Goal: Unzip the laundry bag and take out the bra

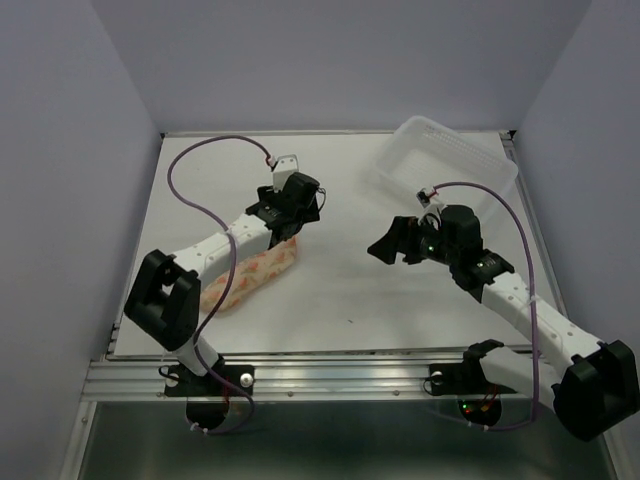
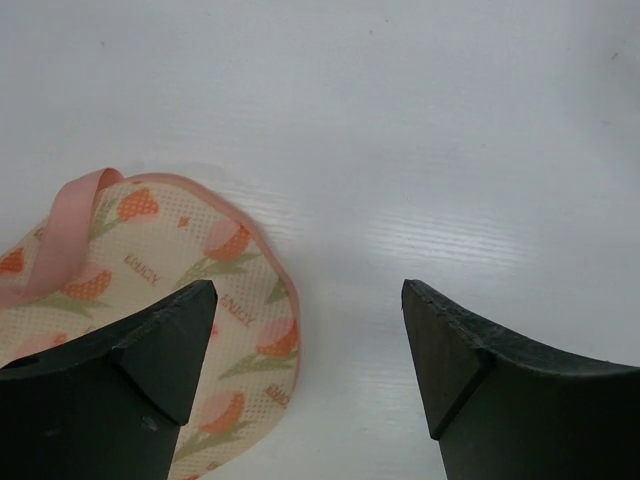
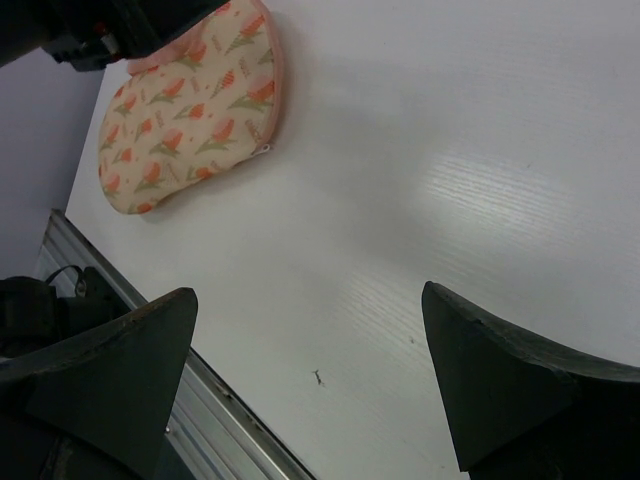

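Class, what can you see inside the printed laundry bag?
Nothing inside shows. The laundry bag lies shut, so only its printed outside is visible. Any contents are covered.

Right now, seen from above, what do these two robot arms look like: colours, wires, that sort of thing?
Both the left arm and right arm have white sections joined by chunky black joints. A thin purple cable loops along each. The fingers are matte black wedges with pointed tips. Small green lights glow near the right wrist.
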`<state>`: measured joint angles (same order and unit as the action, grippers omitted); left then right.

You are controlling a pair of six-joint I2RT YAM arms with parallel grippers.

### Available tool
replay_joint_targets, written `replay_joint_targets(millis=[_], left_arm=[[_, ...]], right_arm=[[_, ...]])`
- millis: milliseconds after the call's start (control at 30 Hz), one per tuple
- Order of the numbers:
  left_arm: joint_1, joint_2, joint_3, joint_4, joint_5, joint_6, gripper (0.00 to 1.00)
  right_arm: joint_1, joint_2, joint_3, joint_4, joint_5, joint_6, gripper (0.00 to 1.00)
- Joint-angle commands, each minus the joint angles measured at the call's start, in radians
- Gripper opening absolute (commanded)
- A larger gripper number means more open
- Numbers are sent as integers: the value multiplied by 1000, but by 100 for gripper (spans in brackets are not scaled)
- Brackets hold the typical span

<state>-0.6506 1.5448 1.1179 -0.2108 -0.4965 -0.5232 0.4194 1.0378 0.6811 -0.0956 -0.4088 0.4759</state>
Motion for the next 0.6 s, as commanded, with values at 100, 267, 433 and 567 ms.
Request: replay_joint_targets(millis=[100, 267, 433, 567], left_arm=[[0, 189, 140, -124, -103, -80, 82], [15, 228, 138, -140, -123, -86, 80], [55, 247, 119, -107, -99, -71, 78], [74, 278, 134, -82, -62, -57, 73]], right_arm=[[4, -62, -5, 37, -9, -5, 100], [4, -76, -18, 37, -7, -13, 100], [4, -65, -28, 39, -13, -20, 100], [4, -64, -38, 51, -24, -19, 100]])
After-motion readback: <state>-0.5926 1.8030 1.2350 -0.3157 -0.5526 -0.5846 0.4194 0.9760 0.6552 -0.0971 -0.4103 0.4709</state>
